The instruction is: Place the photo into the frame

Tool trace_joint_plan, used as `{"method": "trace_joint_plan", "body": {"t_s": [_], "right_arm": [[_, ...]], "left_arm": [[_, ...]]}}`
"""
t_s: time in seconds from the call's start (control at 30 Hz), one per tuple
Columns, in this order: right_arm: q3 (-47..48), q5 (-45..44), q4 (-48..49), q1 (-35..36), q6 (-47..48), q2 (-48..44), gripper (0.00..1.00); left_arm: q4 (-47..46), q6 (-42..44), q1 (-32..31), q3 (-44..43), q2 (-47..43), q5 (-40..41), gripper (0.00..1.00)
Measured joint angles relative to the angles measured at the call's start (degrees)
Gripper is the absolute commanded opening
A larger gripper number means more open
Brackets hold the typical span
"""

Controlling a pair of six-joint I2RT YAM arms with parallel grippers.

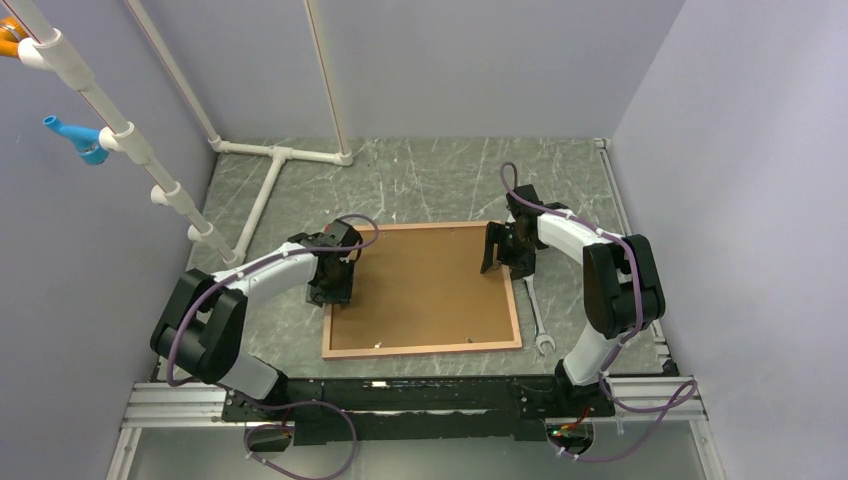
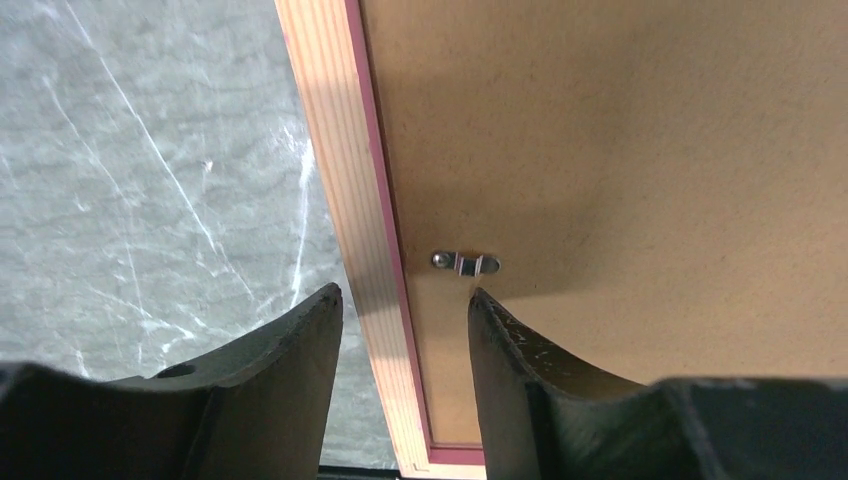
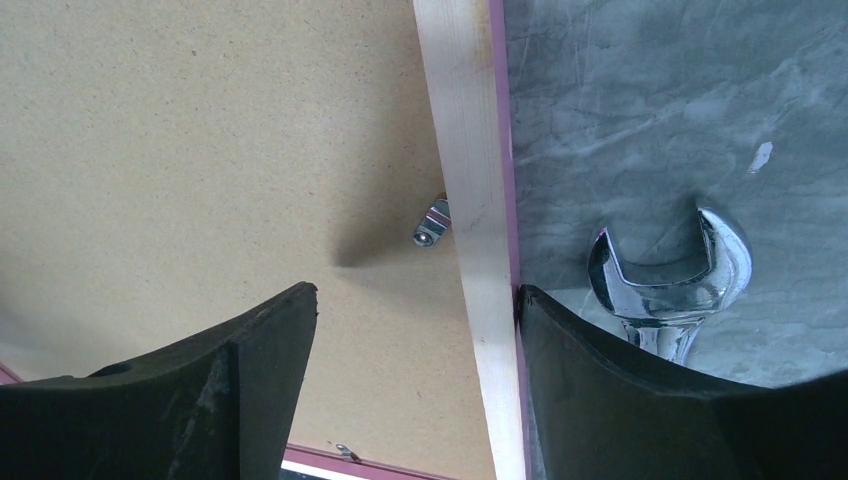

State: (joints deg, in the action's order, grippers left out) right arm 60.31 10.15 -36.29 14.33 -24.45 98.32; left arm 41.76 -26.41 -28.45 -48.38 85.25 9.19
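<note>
Two robot arms work opposite sides of a frame (image 1: 421, 350) lying flat and back-up in the middle of a grey marbled table (image 1: 420, 180). Its near rail runs close to the table's near edge. A brown board (image 1: 420, 285) fills the frame's opening.

The left gripper (image 1: 333, 290) hangs over the frame's left rail about halfway along. Its jaws are parted, holding nothing, and straddle the rail: one finger is above the bare table, the other above the board. In the left wrist view a small metal clip (image 2: 465, 264) lies on the board just inside the rail, pointing across it, just ahead of the finger over the board.

The right gripper (image 1: 505, 265) is over the right rail towards the far corner. Its jaws are spread wide and empty, one finger above the board and the other at the rail's outer edge; whether that finger touches the wood cannot be told. A second clip (image 3: 431, 222) sits just beside the rail's inner edge, tilted.

A chrome wrench (image 1: 538, 320) lies on the table just beside the right rail, nearer the table's right edge. White pipes (image 1: 270, 180) lie at the far left corner.
</note>
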Motion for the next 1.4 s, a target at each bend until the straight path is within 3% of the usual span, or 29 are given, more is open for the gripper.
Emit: {"method": "trace_joint_plan", "body": {"t_s": [0.73, 1.4], "right_arm": [[-0.9, 0.6, 0.8, -0.3, 0.0, 0.0, 0.75], [-0.9, 0.8, 0.9, -0.3, 0.0, 0.0, 0.75]], "left_arm": [[-5.0, -1.1, 2.1, -2.7, 2.8, 4.2, 0.49], [-12.4, -1.3, 2.8, 3.9, -2.6, 3.4, 0.41]]}}
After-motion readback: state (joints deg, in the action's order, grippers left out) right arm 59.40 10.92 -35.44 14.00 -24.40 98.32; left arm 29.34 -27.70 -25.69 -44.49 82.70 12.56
